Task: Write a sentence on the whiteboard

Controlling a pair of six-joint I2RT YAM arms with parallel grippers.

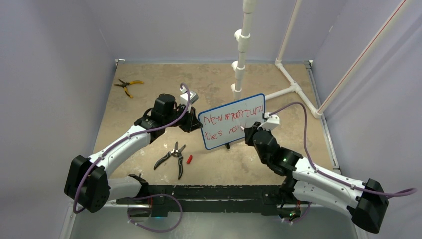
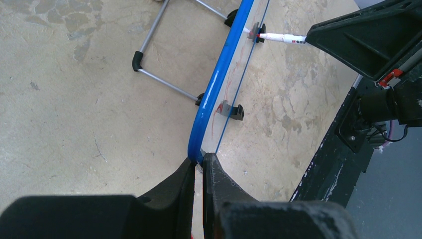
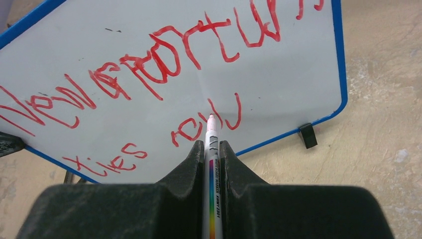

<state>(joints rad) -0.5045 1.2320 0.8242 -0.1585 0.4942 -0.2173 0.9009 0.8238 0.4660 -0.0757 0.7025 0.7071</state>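
Against whiteboard (image 3: 278,84), at lower row of sentence (image 1: 224,119), marker (image 3: 211,130) pointed straight out of right gripper (image 3: 211,150) clamping it; left gripper (image 2: 199,167) pinched whiteboard's edge.

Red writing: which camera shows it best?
The right wrist view: the writing fills the picture, big and sharp, both rows on the board. The top view shows it all, but small. The left wrist view sees the board edge-on, so only faint red smears show.
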